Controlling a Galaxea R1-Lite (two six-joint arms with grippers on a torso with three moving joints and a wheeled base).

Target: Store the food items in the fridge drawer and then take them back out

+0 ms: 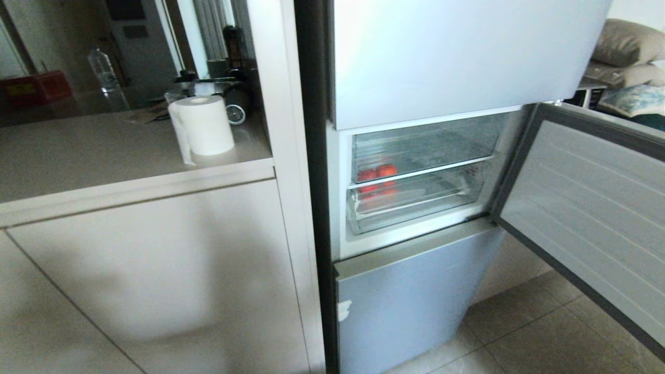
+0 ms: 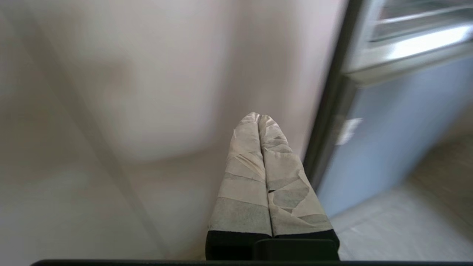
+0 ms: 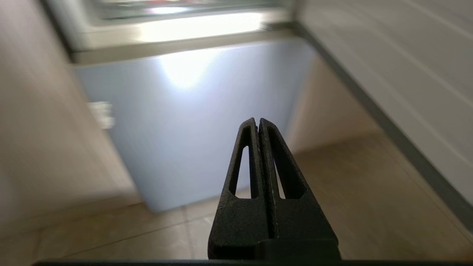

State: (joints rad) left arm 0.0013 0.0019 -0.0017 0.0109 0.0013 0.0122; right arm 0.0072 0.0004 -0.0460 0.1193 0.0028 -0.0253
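Fridge middle door open. Food items, red and orange, side by side at left end of clear bin, above fridge drawer. Left tool fingers together, empty, facing cabinet. Right tool fingers together, empty, facing lower fridge door.

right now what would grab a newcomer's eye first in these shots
The open fridge door swung out to the right, baring two clear bins. Behind the plastic at the compartment's left sit the red and orange food items, above the fridge drawer. A white paper roll stands on the counter to the left.
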